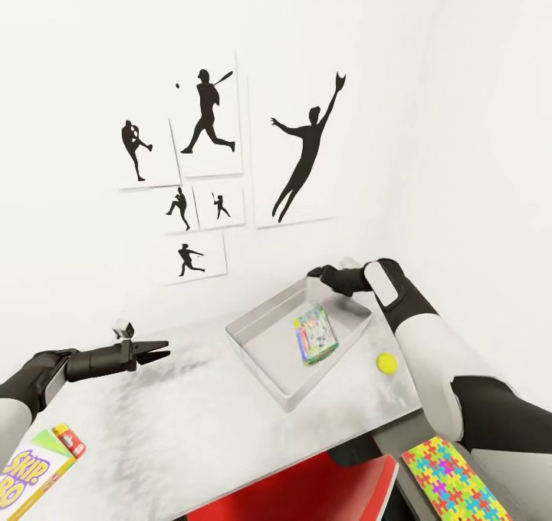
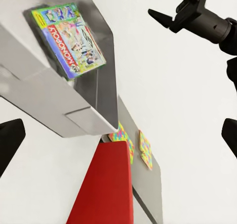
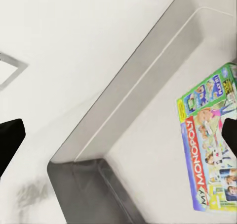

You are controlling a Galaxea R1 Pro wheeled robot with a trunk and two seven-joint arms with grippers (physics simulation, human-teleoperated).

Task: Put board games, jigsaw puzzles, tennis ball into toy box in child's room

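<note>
While both arms hang over the table (image 1: 192,421), a smooth white top w/ faint grey smudges, the toy box (image 1: 264,352) sits near centre, a light grey rectangular bin w/ thin outward-sloping walls and a flat floor. Inside it lies one board game (image 1: 315,334), a flat glossy box printed green, blue and yellow, lettered "Monopoly" in the wrist views, resting near the middle of the bin floor. Right gripper (image 1: 316,272), matte black, is at the bin's 12 o'clock rim, above the far wall; fingers apart, nothing between them. Left gripper (image 1: 157,351), also black w/ tapered fingers, hovers at 9 o'clock of the bin, well apart from it, fingers apart and empty. Tennis ball (image 1: 386,363), small, round, yellow-green, sits on the table just beside the bin at 3 o'clock. Jigsaw puzzle (image 1: 452,481), a thin flat sheet of interlocked pcs in yellow, green, red, blue, pink, lies at 5 o'clock on a lower dark grey surface; left wrist view shows two such sheets side by side. Skip-Bo box (image 1: 31,479), flat, green-yellow, w/ a red-edged box (image 1: 70,438) touching its far side, is at the table's 8 o'clock corner. Red chair (image 1: 307,490), smooth and glossy, is tucked under the near edge. Small grey blocky object (image 1: 123,328) stands by the wall. Black silhouette pictures (image 1: 222,160) of ball players hang on the white wall.
</note>
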